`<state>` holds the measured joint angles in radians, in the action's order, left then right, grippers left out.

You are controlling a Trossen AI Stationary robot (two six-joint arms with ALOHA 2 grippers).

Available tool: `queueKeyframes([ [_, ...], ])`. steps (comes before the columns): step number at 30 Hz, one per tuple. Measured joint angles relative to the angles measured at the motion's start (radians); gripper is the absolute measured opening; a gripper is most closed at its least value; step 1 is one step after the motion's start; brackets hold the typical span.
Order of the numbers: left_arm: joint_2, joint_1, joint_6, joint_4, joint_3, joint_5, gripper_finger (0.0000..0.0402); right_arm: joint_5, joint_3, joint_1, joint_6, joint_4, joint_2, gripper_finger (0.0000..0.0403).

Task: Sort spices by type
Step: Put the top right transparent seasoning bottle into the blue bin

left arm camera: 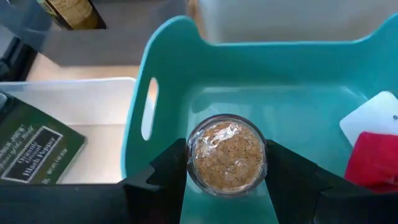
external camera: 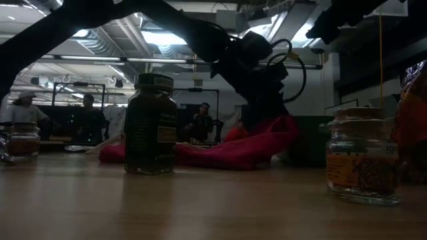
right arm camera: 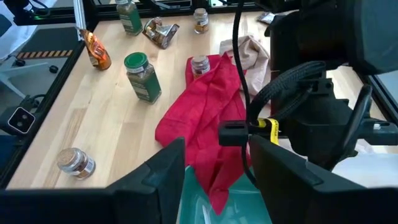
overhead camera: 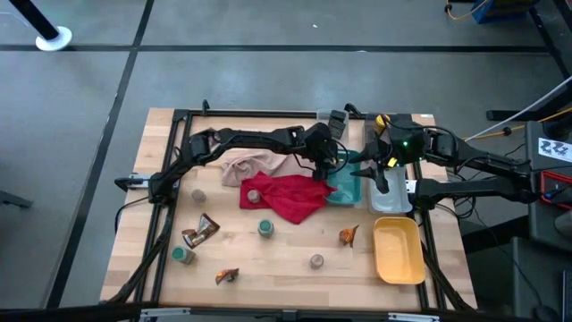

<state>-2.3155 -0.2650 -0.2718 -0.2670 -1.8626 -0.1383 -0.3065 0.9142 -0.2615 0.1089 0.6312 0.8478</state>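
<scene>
Risk: left gripper (left arm camera: 227,186) had its jaws clamped on a jar (left arm camera: 227,154) over the teal tray (left arm camera: 140,81); the red cloth (overhead camera: 290,197) draped inside could tip it on release. Right gripper (right arm camera: 214,180) hung nearby, jaws spread, empty.

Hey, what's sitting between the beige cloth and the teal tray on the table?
The red cloth lies between the beige cloth and the teal tray, its edge draped into the tray. The left gripper hovers there too. The high view shows this.

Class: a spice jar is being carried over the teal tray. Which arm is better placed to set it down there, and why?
Left. The left gripper is shut on the jar directly over the teal tray; the right gripper is empty and open.
</scene>
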Motion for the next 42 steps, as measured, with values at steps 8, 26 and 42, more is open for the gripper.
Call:
queueKeyframes([
  [8,-0.019,-0.005,0.001,0.021,0.0,0.0,0.0168,0.0,0.0,0.0,0.0,0.0,0.0,0.0182],
  [26,-0.018,0.003,-0.087,0.023,0.0,0.011,0.0169,0.0,0.0,0.0,0.0,0.029,0.0,0.0182],
  [42,-0.017,0.003,-0.023,0.022,0.0,0.013,0.0172,-0.001,0.0,0.0,0.0,0.032,0.0,0.0182],
])
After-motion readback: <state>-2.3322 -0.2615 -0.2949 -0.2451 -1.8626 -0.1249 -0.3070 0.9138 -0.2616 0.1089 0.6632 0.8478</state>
